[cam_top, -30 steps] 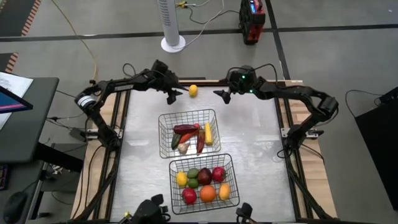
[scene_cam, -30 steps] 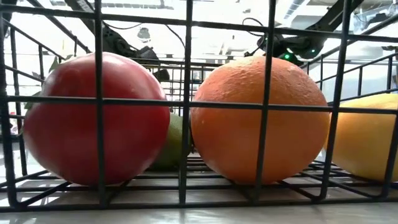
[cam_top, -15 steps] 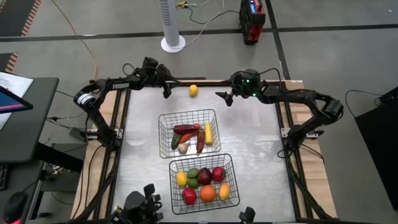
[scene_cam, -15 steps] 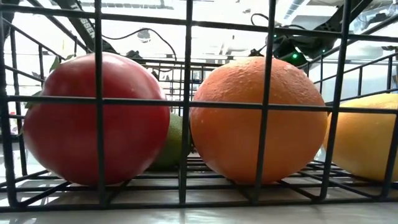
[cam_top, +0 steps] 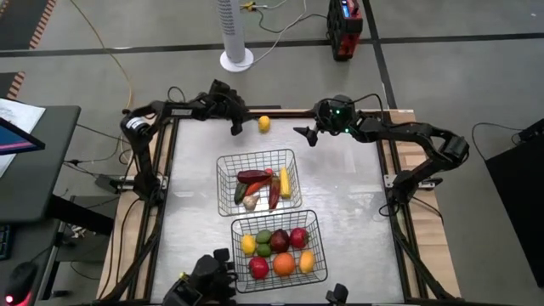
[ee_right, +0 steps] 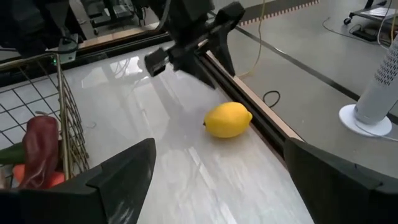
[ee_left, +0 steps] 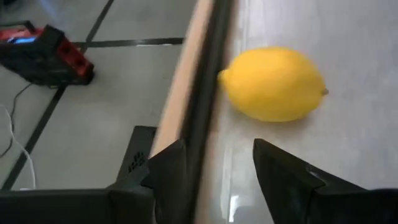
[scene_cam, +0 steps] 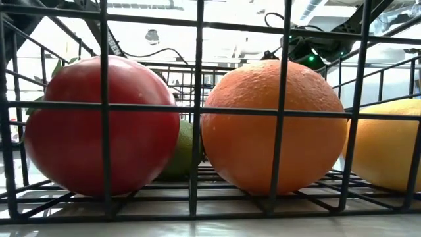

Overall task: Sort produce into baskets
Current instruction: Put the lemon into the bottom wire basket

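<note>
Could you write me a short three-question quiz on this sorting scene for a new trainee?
1. True or false: the lemon at the table's far edge already lies inside a basket.
2. Which tool is nearer the lemon? A) the left tool B) the right tool
3. Fill in: the orange lies in the basket ______ to the low camera.

Key:
1. False. It lies on the bare table, outside both baskets.
2. A. In the left wrist view its open fingers point toward the lemon.
3. Nearer. The far basket holds the peppers and corn.
</note>
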Robot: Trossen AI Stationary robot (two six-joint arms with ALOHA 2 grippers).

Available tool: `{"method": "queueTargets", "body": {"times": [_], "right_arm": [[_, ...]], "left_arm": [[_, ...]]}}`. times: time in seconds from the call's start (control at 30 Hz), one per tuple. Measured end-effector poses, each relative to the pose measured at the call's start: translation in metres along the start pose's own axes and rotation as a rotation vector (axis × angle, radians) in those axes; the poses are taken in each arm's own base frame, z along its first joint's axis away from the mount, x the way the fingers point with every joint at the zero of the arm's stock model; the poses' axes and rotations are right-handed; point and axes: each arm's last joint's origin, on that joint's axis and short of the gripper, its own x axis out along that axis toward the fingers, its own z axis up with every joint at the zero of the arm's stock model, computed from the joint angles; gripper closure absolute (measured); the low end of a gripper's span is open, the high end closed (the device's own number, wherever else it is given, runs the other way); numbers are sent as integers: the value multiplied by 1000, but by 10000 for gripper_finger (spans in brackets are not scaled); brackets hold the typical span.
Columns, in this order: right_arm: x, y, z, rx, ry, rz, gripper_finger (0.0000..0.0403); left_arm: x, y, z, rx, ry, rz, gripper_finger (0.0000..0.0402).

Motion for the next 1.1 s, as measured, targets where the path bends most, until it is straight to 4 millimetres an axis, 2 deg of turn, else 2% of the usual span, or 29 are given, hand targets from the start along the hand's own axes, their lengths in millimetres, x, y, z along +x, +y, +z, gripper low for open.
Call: {"method": "queueTargets", "body": {"times": [0.3, 0.43, 0.9, 1.03, 1.1], "right_arm": [[0, -1, 0, 1, -3, -2, 23], [0, 0, 0, 3, -2, -1, 23], [0, 0, 0, 18, -4, -1, 23], [0, 0, 1, 17, -10, 0, 23], [0, 0, 1, 23, -8, -1, 23]], "left_arm": [[9, -17, 14, 70, -27, -50, 124], [10, -21, 17, 82, -49, -84, 96], [15, -24, 34, 134, -20, -87, 90], [23, -23, 31, 126, -5, -88, 90], [28, -20, 37, 135, -17, -83, 90]]}}
